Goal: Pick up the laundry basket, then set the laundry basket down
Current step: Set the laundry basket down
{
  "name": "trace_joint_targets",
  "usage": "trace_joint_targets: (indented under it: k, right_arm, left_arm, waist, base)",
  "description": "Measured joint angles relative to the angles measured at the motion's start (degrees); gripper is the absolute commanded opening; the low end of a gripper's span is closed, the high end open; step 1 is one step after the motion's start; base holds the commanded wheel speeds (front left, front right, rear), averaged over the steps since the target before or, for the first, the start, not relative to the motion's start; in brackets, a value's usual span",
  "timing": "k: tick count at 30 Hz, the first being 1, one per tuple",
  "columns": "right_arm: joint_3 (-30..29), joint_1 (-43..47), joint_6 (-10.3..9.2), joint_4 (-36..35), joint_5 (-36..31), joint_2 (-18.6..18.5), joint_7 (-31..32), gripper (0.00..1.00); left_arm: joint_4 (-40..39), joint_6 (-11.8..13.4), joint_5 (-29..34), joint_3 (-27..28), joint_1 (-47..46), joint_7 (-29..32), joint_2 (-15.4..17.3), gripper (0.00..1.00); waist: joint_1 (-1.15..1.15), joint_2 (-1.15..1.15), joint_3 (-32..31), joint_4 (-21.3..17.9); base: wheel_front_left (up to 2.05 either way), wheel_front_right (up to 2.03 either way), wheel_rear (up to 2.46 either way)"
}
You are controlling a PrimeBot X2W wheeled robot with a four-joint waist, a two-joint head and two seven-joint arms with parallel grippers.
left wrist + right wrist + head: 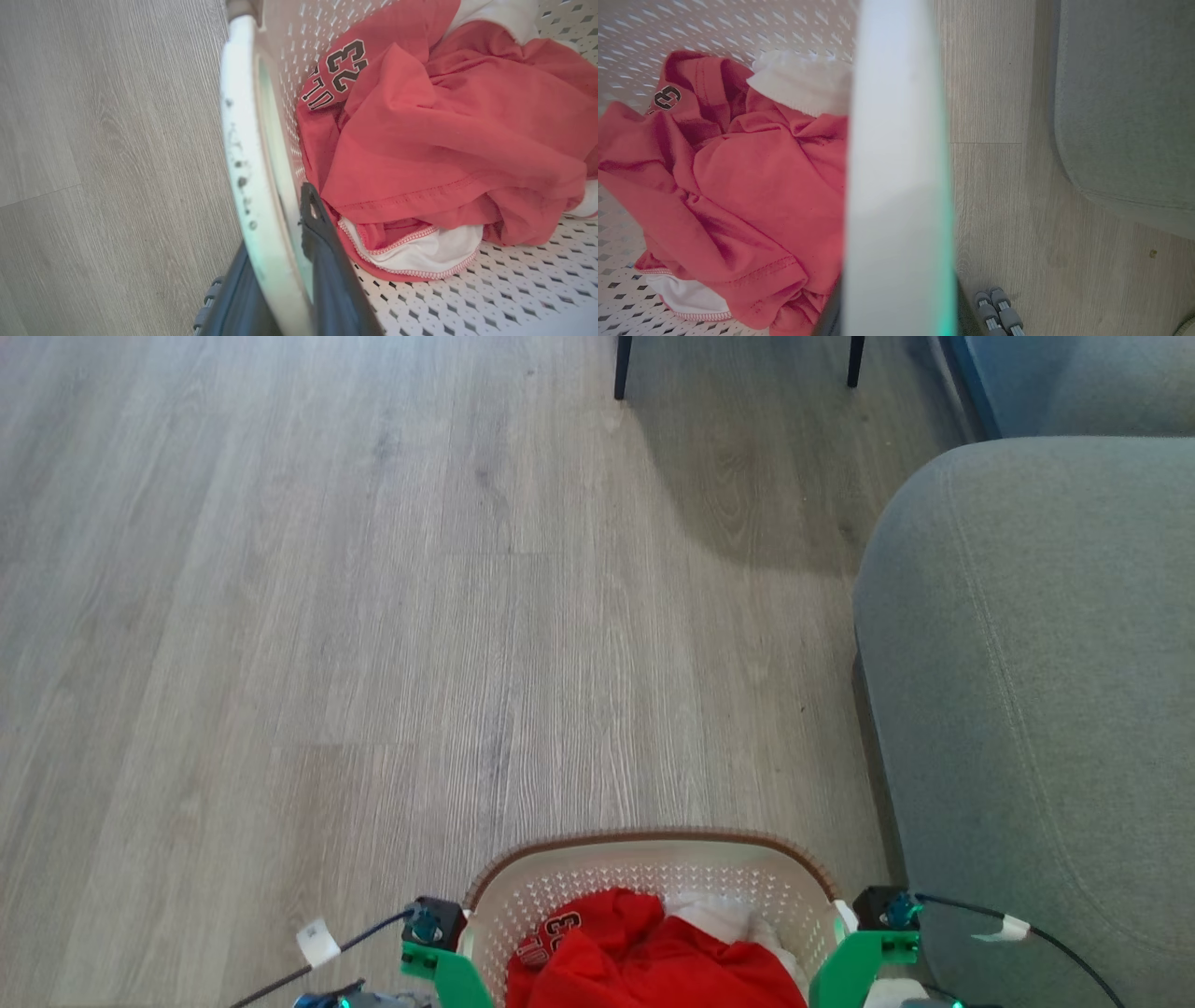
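Pickup looks done, as a judgement: the laundry basket (653, 845) sits at the bottom middle of the head view, between the two arms, seemingly held clear of the wood floor (373, 616), though its underside is hidden; the left gripper (280, 242) is clamped on the white left handle (238, 140), one dark finger outside the wall, one inside beside the red jersey (420, 130); the right gripper (899, 298) pinches the right handle (896, 140), its fingers barely showing at either side; a grey sofa (1027, 663) stands just to the right; setting the basket down remains.
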Motion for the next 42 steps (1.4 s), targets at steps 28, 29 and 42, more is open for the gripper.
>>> trace_joint_targets:
  k: [28,29,42]
  right_arm:
    - [0.71,-29.4,0.0,2.35,-2.31,-0.47,-6.14,0.0]
    - [-0.05,-30.44,0.0,2.35,-3.21,-0.56,-6.17,0.0]
    - [-10.87,-37.33,0.01,1.88,-14.46,-1.72,-7.48,0.0]
  left_arm:
    - [0.04,2.77,0.23,1.15,-25.13,-8.47,0.82,0.0]
    - [0.05,2.8,0.29,1.18,-26.17,-8.86,0.86,0.0]
    - [0.02,4.04,0.78,1.11,-34.9,-11.41,0.46,0.0]
  waist:
    - [0.02,0.0,27.31,-0.66]
    - [0.02,0.0,28.75,-0.66]
    - [0.02,0.0,44.96,0.16]
  base:
    - [0.0,0.0,0.0]
    - [0.0,0.0,0.0]
    - [0.0,0.0,0.0]
